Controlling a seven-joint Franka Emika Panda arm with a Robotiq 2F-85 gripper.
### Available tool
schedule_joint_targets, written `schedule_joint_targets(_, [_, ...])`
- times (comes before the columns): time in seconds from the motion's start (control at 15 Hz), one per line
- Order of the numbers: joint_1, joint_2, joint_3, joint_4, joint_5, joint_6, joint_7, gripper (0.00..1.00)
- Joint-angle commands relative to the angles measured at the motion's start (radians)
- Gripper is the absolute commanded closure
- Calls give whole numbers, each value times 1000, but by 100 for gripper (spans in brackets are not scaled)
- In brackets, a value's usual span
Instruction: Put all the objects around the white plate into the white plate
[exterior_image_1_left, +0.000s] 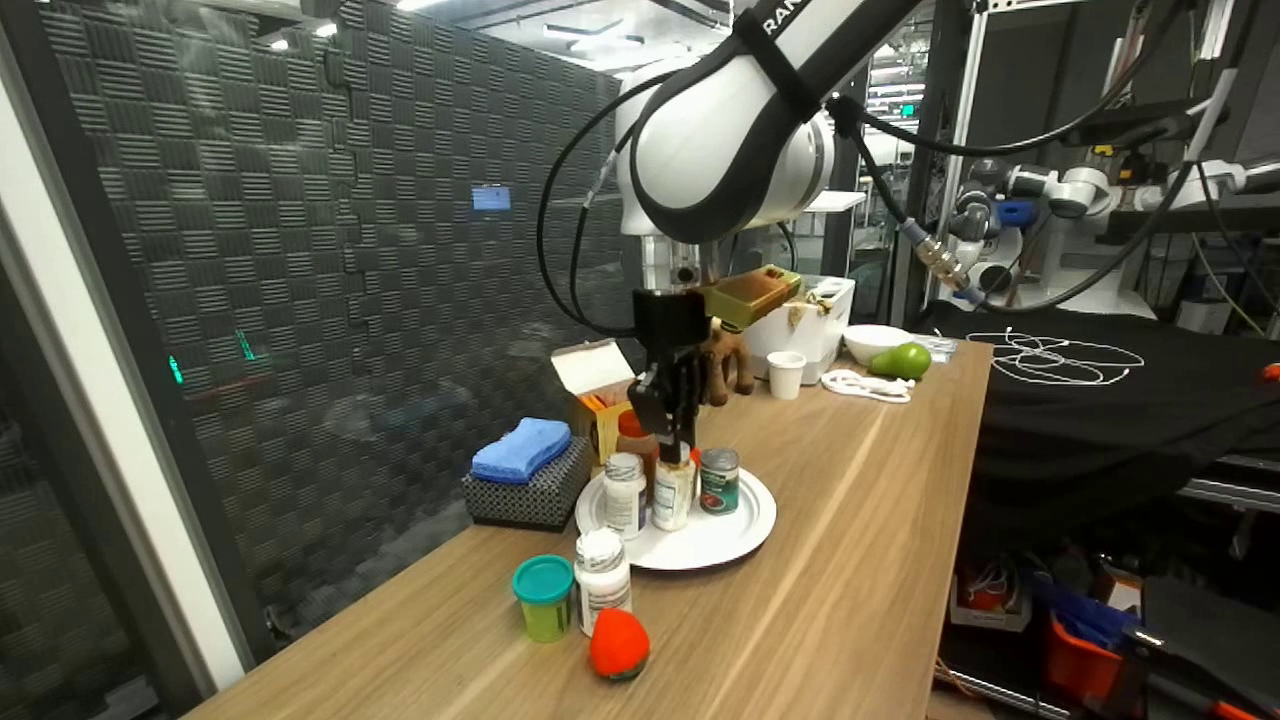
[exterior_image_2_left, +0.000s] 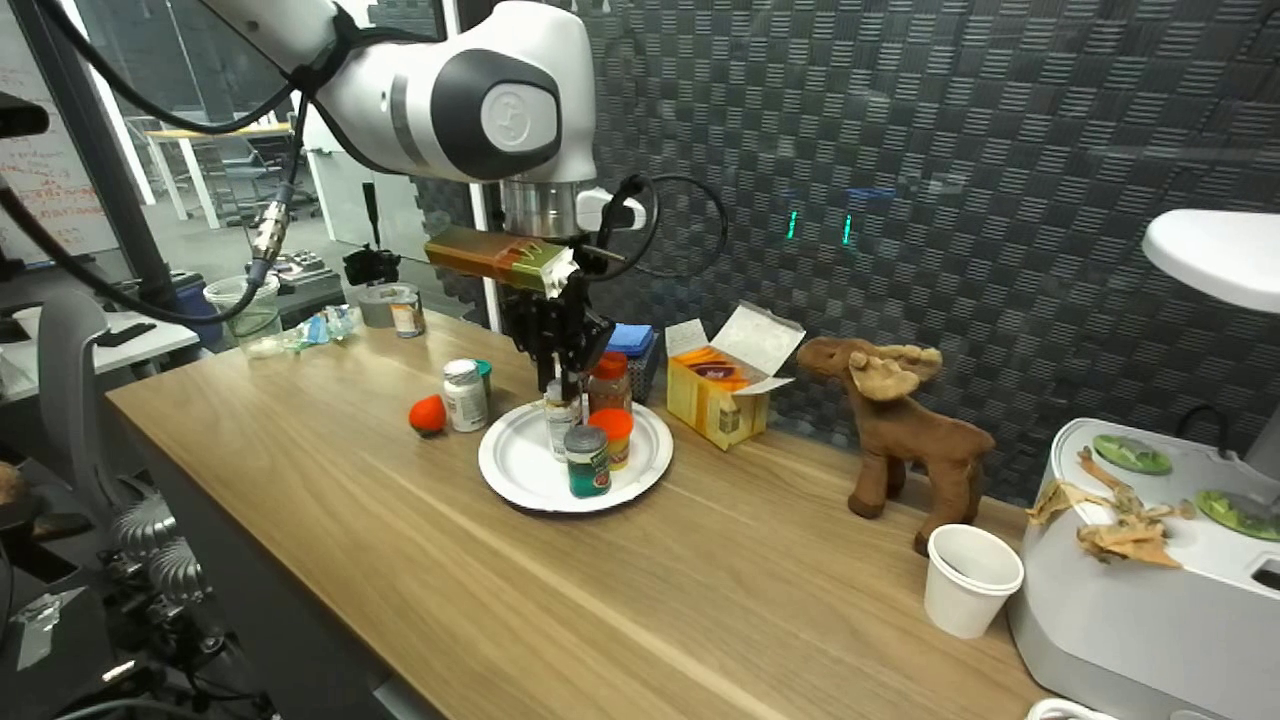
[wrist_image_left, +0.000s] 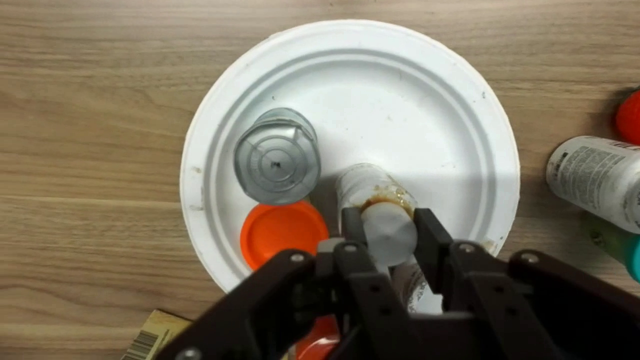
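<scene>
The tool pinches the stained white bottle; sideways drift at release may tip it against the nearby green can.

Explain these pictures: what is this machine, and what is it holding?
It is a robot arm with a two-fingered gripper. Two pictures come from cameras outside it; the third looks down from its wrist. The gripper pinches the top of a white bottle over the white plate; whether bottle and plate touch I cannot tell. The plate bears a second white bottle, a grey-topped container and an orange-lidded tub. A third white bottle, a teal-lidded tub and a round red object are on the table.
</scene>
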Motion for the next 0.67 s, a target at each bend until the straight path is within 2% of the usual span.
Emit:
schedule_joint_targets(0.0, [17, 11, -22, 32, -60, 16, 43, 92])
schedule_joint_targets(0.6, [27, 21, -29, 38, -112, 27, 81, 91])
